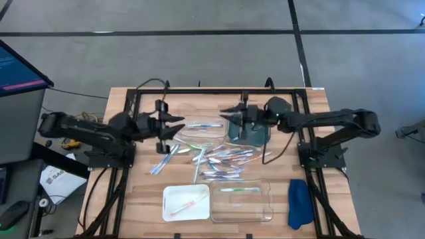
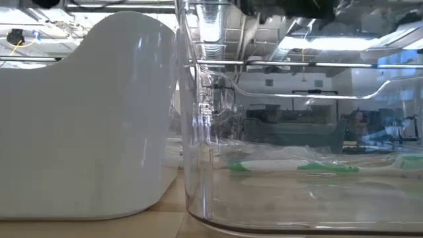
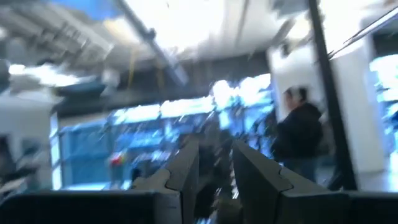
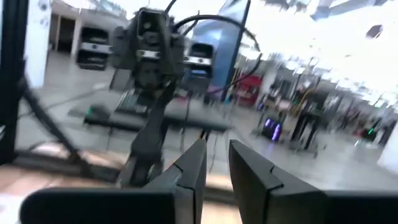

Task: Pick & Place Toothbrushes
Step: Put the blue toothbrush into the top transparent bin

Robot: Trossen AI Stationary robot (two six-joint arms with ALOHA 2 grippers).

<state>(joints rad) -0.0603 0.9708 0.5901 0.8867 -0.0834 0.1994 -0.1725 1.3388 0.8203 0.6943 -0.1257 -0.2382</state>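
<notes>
Several toothbrushes (image 1: 219, 159) lie in a loose pile on the middle of the wooden table (image 1: 133, 192). One orange-pink toothbrush (image 1: 188, 202) lies in the white tray (image 1: 171, 209) at the near edge. One green toothbrush (image 1: 240, 190) lies in the clear tray (image 1: 265, 211) beside it, and also shows in the low view (image 2: 327, 167). My left gripper (image 1: 178, 125) is raised left of the pile and points level toward the right. My right gripper (image 1: 226, 114) faces it from the right. Both are empty, with a narrow gap between the fingers in their wrist views (image 3: 216, 155) (image 4: 216, 155).
A blue cloth (image 1: 300, 202) lies at the near right corner. A dark teal object (image 1: 251, 135) and a clear container (image 1: 199, 131) sit behind the pile. A black frame (image 1: 199, 91) runs along the far edge. A person (image 3: 301, 130) stands in the room beyond.
</notes>
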